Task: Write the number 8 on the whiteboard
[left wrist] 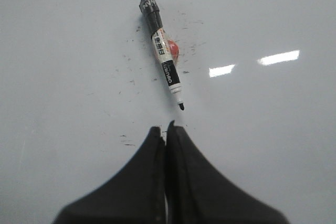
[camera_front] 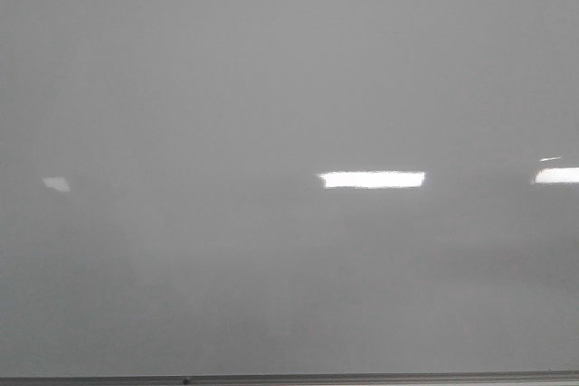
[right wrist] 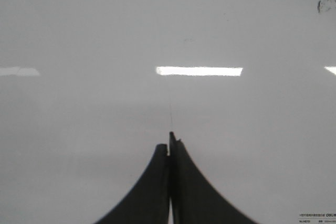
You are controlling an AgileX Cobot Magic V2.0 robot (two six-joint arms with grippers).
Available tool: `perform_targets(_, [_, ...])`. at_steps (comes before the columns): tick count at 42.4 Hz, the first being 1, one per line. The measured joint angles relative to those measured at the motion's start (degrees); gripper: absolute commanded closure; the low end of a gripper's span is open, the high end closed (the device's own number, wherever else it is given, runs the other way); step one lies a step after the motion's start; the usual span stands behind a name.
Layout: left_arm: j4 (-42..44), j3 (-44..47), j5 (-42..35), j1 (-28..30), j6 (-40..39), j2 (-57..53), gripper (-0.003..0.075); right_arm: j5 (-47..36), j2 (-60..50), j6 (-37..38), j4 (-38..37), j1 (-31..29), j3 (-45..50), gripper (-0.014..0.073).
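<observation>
Nothing is written yet: the whiteboard (camera_front: 271, 88) shows only light reflections, no number 8. A black marker (left wrist: 163, 61) lies uncapped just ahead of the left gripper (left wrist: 166, 128), tip pointing back toward it, amid old ink specks. Both the left gripper and the right gripper (right wrist: 169, 142) are clenched and empty. The next move likely calls for the left gripper to spread its jaws and pick up the marker.

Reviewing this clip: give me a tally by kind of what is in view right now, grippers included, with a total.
Whiteboard: 1
Marker, cap off, lying on the board: 1
Red-orange round object partly under the marker: 1
Grippers, both shut and empty: 2, left gripper, right gripper
Drawn 8: 0
Total: 5
</observation>
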Motion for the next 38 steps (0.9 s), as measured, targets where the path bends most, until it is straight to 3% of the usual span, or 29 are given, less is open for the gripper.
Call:
perform_targets(6, [0.0,0.0,-2.0,0.0,0.0,0.0,0.0741,-0.4,0.0,0.0,0.0,0.0,0.0,0.0662])
perform_targets(11, [-2.0,0.0,-8.3,0.0,0.0,0.0,0.0741,-1.8,0.0,0.0,0.0,0.0,0.0,0.0662])
perform_targets(15, [-7.1,0.0,-16.5,0.0,0.0,0.0,0.0741,-1.9,0.0,0.0,0.0,0.0,-0.6,0.0659])
perform_targets(19, [-13.2,-1.1,-19.3,0.0,0.0,0.0,0.0741,-0.4,0.0,0.0,0.0,0.0,-3.9,0.0659])
perform_targets(30, [-16.1,-14.0,-6.4,0.0,0.0,10.4,0.0741,7.2,7.5,0.0,0.1,0.0,-20.1,0.0652])
perform_targets(38, [-15.3,-20.0,1.7,0.0,0.0,23.7,0.074,9.7,17.0,0.0,3.5,0.0,-24.8,0.0652])
